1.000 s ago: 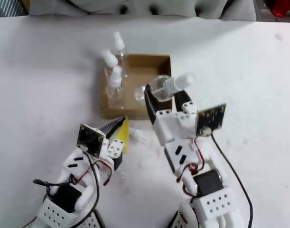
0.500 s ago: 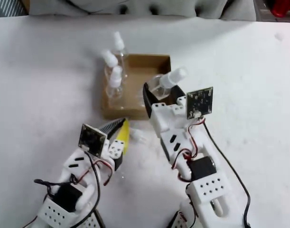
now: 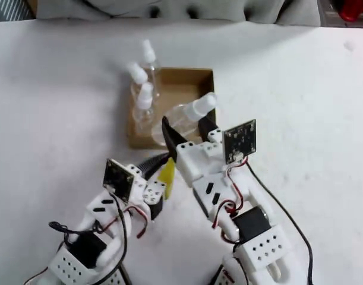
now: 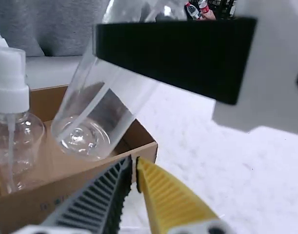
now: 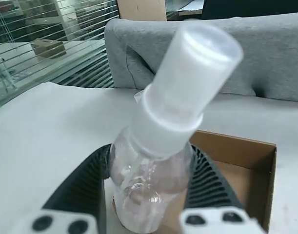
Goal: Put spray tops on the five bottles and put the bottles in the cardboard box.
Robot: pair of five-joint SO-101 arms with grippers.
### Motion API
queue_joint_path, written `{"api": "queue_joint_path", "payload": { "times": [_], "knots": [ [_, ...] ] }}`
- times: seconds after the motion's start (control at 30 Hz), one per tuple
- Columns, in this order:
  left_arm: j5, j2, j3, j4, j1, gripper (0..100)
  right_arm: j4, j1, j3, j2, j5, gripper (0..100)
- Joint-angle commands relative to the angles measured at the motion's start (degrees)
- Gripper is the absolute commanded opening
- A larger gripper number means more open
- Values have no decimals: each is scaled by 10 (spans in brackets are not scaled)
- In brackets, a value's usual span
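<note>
The white bench (image 3: 300, 89) carries the cardboard box (image 3: 187, 80) at upper centre of the high view, with three capped bottles (image 3: 141, 89) at its left edge. The right tool (image 3: 187, 127), on the arm standing at lower right, clamps a tilted bottle (image 3: 180, 117). The bottle's long axis runs lower left to upper right, base hanging over the box's near side. Lowering it in looks like the remaining step. The left tool (image 3: 163, 171), pinched narrow and empty, sits just below the box.

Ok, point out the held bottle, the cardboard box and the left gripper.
held bottle (image 5: 149, 180), right wrist view, clear body.
cardboard box (image 3: 181, 89), high view, bare inner floor.
left gripper (image 4: 133, 165), left wrist view, between its fingertips.
</note>
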Motion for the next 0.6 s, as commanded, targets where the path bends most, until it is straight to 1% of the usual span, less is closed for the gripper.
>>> {"api": "queue_joint_path", "payload": {
  "times": [0.0, 0.23, 0.43, 0.57],
  "knots": [
    [-8, -15, -2, -11, 9, 20, 29, -8, -36, -13, -7, 15],
    [-8, -14, -2, -11, -12, 20, 63, -43, -44, -13, -6, 15],
    [-8, -14, -2, -11, -22, 20, 124, -45, -74, -13, -6, 15],
    [-8, -14, -2, -11, -22, 20, 145, -42, -84, -13, -5, 15]
  ]
}}
